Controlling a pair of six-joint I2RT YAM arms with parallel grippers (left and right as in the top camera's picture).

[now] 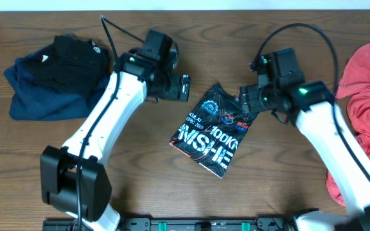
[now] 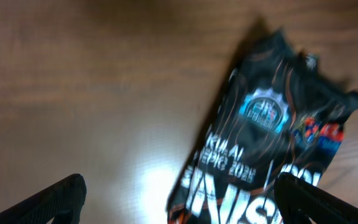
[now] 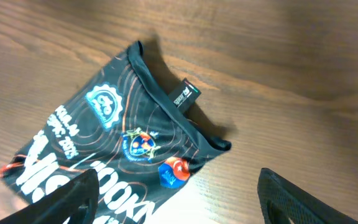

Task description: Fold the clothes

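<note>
The black jersey (image 1: 214, 128) lies folded into a compact packet at mid-surface, its long axis diagonal, with the collar end far-right and the lettering near-left. The left gripper (image 1: 184, 88) and right gripper (image 1: 244, 97) flank its far end, jaws released and empty. A crumpled coral-red garment (image 1: 365, 83) at right apparently awaits folding, and dark garments (image 1: 56, 77) sit piled far left.

- Black jersey (image 1: 212, 131), orange contour lines, white lettering: folded to a compact rectangle, lay flat and askew at mid-table, collar end farthest from the robot.
- Coral-red garment (image 1: 365, 83): crumpled, at the right edge.
- Dark pile (image 1: 56, 74): heaped far left.
</note>
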